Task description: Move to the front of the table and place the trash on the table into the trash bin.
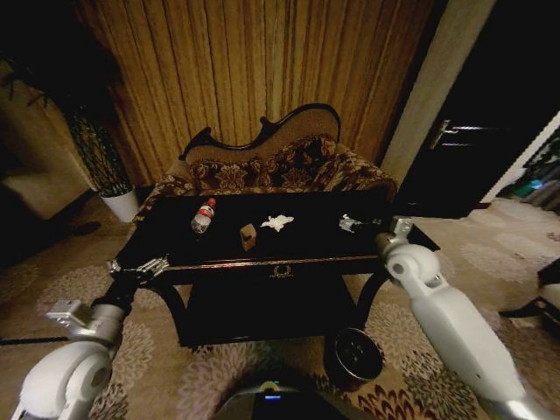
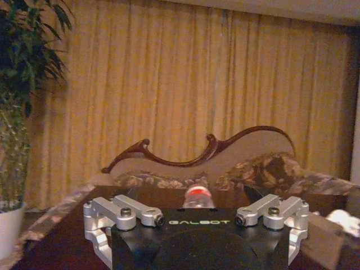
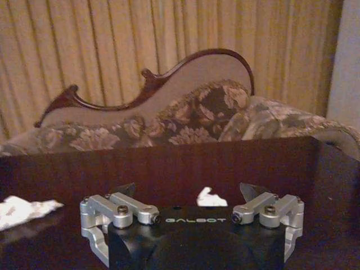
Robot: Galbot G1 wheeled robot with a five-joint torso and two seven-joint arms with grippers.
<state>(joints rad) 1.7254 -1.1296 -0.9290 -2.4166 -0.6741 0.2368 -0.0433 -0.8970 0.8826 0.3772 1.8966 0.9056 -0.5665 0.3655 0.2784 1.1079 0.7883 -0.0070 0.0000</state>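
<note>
The black table [image 1: 306, 243] stands straight ahead of me. On its top lie the trash pieces: a clear bottle [image 1: 203, 216] with a red cap, a small brown box [image 1: 248, 235], a crumpled white tissue [image 1: 277, 222] and a small crumpled white scrap. The dark round trash bin [image 1: 354, 354] sits on the carpet below the table's front right. My left gripper [image 1: 140, 269] hovers open at the table's front left corner, facing the bottle [image 2: 197, 197]. My right gripper [image 1: 394, 229] is open at the right front edge, with the scrap [image 3: 212, 197] just beyond its fingers and the tissue [image 3: 25, 207] off to the side.
A floral sofa [image 1: 271, 171] with a curved dark frame stands right behind the table, before yellow curtains. A plant in a white pot [image 1: 122, 206] is at the back left. A dark door [image 1: 464, 149] is at the right. Patterned carpet lies around the table.
</note>
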